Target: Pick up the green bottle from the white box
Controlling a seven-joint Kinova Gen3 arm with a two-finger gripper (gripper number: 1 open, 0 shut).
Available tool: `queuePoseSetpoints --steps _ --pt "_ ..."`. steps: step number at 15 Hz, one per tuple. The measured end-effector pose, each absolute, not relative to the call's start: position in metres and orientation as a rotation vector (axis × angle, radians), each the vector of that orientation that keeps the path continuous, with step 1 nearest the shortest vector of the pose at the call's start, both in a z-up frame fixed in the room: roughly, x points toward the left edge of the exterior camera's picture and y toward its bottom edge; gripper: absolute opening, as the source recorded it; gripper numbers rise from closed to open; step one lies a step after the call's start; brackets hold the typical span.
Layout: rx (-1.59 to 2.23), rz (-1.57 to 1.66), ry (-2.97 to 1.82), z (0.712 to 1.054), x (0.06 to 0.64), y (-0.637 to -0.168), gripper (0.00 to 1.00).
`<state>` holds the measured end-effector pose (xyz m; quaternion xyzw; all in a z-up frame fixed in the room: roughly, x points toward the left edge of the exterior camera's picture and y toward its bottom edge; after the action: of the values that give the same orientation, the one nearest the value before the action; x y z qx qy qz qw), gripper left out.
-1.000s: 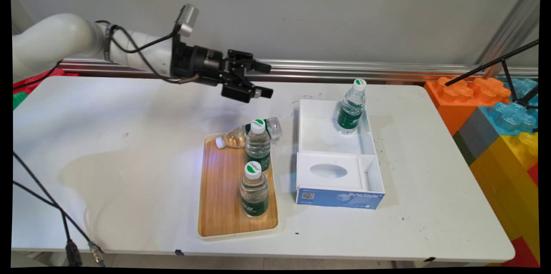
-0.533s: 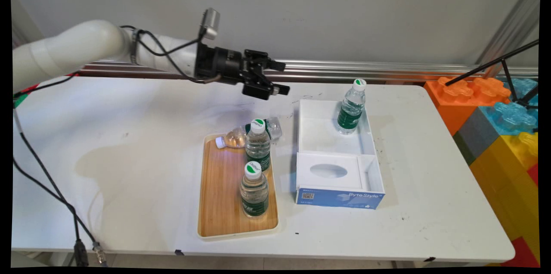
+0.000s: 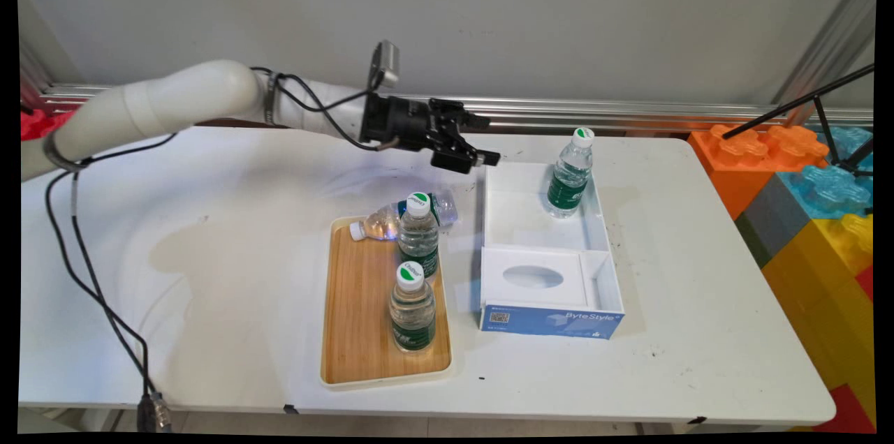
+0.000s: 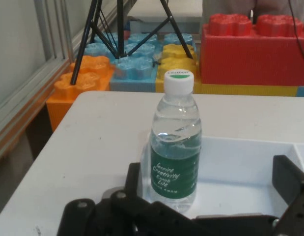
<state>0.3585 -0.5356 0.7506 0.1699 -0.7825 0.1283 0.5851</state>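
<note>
My gripper hangs open and empty over the far side of the table, just left of the white box's far left corner. In the far part of that box stands an upright water bottle with a green label and white cap. The hand view looks straight at this bottle, which stands a little ahead of my gripper, in line with the gap between its spread fingers. The box wall runs behind it. Below the gripper lies a tipped bottle across the far end of a wooden tray.
Two upright bottles stand on the tray. The box's near part holds a white insert with an oval hole. Big toy blocks and a black tripod leg border the table's right side. Black cables hang at left.
The arm has swung right and slightly lower, carrying the open gripper from above the tray's far end to the box's far left corner. Bottles, tray and box have not moved.
</note>
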Motion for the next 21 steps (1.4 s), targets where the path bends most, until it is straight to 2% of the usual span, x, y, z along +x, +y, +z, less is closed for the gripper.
queuePoseSetpoints --steps 9,21 --pt "0.41 0.272 -1.794 0.715 0.321 -0.567 1.0" --pt "0.403 0.233 -1.75 0.694 0.275 -0.596 1.0"
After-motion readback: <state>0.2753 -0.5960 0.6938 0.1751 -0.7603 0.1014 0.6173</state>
